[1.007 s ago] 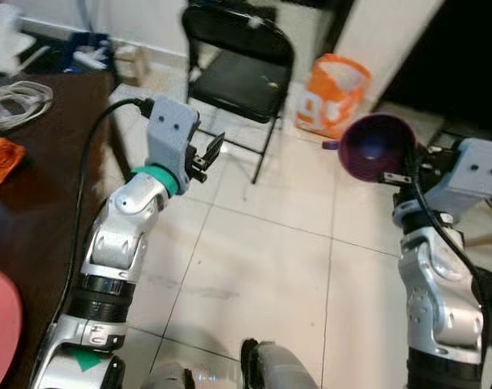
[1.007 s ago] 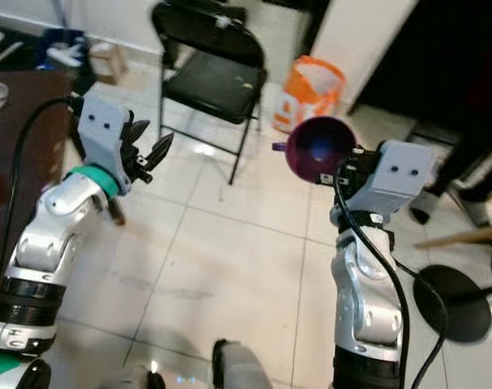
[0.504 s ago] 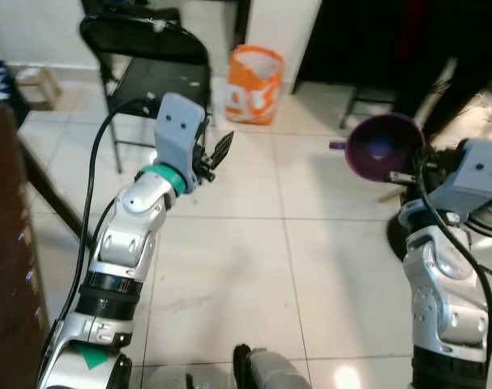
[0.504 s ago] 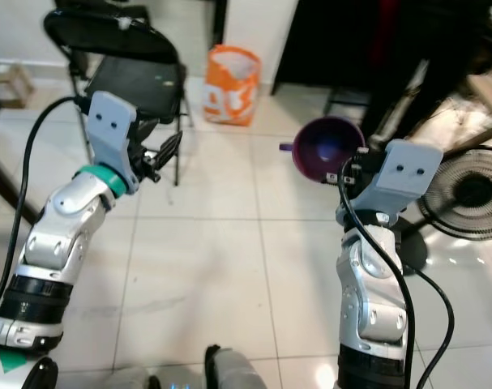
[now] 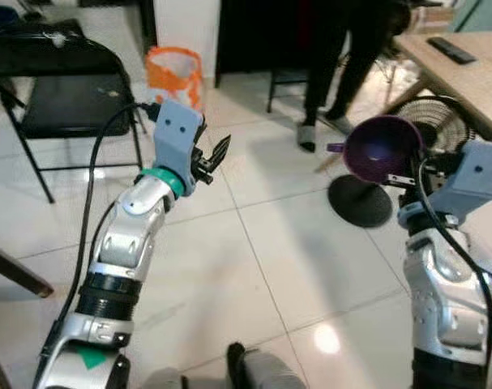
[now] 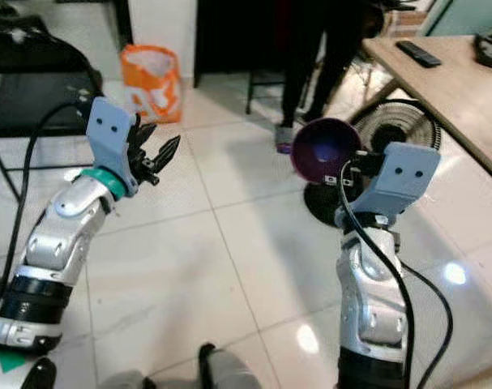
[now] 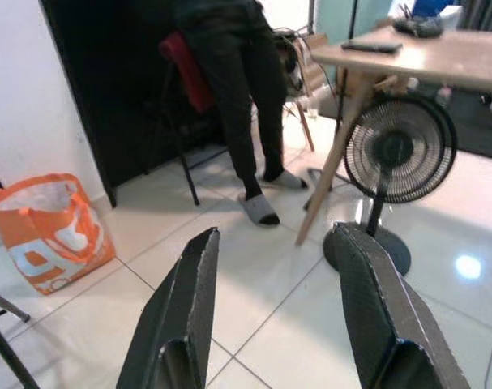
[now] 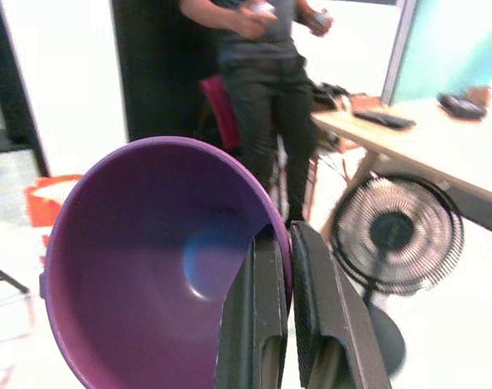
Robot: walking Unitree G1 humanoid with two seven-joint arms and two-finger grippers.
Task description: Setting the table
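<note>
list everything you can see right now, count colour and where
bowl: 1, purple, pinched by its rim in the right gripper
bag: 1, orange and white, on the floor by the wall
folding chair: 1, black, far left
fan: 1, black, on the floor beside the wooden table
wooden table: 1, light wood, right
remote: 1, black, on the table
person: 1, dark trousers, standing near the table
left gripper: open, empty, raised
right gripper: shut on the bowl rim

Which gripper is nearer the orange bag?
Left. The left gripper hangs just right of the orange bag; the right gripper, holding the purple bowl, is far across the floor.
</note>
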